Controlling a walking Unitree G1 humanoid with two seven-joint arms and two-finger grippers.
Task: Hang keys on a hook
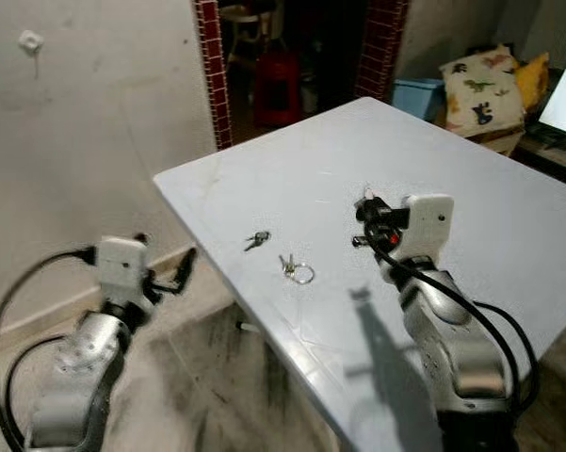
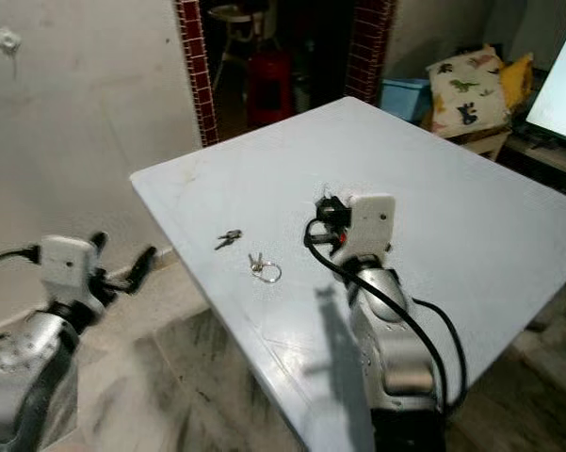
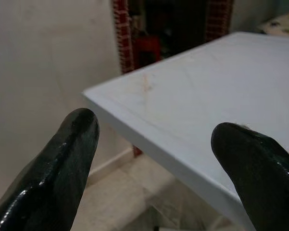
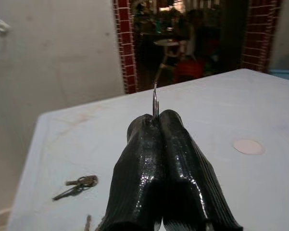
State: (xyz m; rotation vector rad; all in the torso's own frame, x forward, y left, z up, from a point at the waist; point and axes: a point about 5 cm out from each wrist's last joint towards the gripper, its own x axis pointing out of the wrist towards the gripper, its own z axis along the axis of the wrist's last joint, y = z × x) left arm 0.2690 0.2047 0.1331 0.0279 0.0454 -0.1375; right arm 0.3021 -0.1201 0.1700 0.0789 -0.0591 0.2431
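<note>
Left gripper point(image 1: 174, 273), lower left of frame, beside the worktop point(image 1: 509, 217) edge: fingers spread wide, holding nothing. Two key sets point(image 1: 257, 240) and point(image 1: 297, 271) lie frame centre. Right gripper point(image 4: 156, 126), centre-right: fingers closed, pinching a thin metal ring point(image 4: 155, 100).

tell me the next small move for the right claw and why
Probably carry the right claw up and left toward the wall hook. It is shut on a thin metal piece above the white table, while two more sets, the small keys and ringed keys, lie on it. The left claw is open, off the table's edge.
</note>
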